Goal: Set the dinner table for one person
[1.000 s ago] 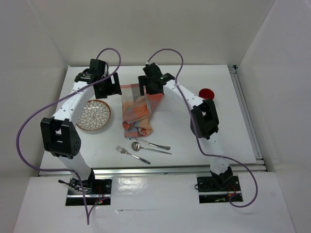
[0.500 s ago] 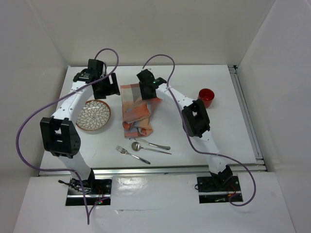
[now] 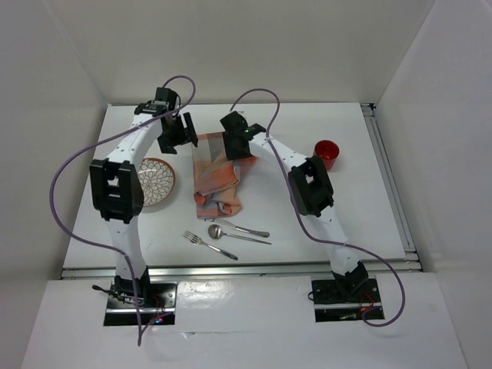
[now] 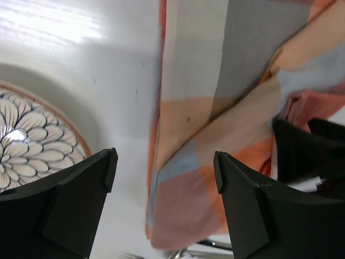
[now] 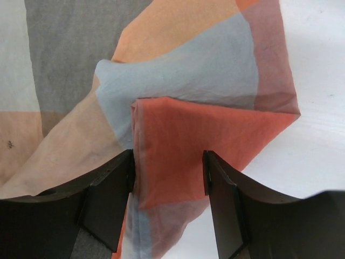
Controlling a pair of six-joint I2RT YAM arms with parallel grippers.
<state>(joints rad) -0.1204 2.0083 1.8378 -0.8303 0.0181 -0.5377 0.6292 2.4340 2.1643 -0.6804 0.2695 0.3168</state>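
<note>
The white dinner table [image 3: 354,207] carries a crumpled orange-blue-grey checkered placemat [image 3: 216,175] at its middle back. My left gripper [image 3: 174,136] is open and hovers at the placemat's far left edge; in the left wrist view the cloth [image 4: 215,108] lies between and beyond its open fingers [image 4: 164,199]. My right gripper [image 3: 237,147] is open over the placemat's far right part. In the right wrist view its fingers [image 5: 168,189] straddle an orange folded corner [image 5: 205,145]. I cannot tell whether they touch the cloth.
A patterned plate [image 3: 156,183] lies left of the placemat, partly under my left arm, and shows in the left wrist view [image 4: 27,140]. A red cup [image 3: 327,153] stands at the right. A fork [image 3: 209,245], spoon [image 3: 217,231] and knife [image 3: 250,230] lie in front.
My left arm has swung right, lowering its gripper near the placemat's left edge. My right gripper has moved down toward the cloth.
</note>
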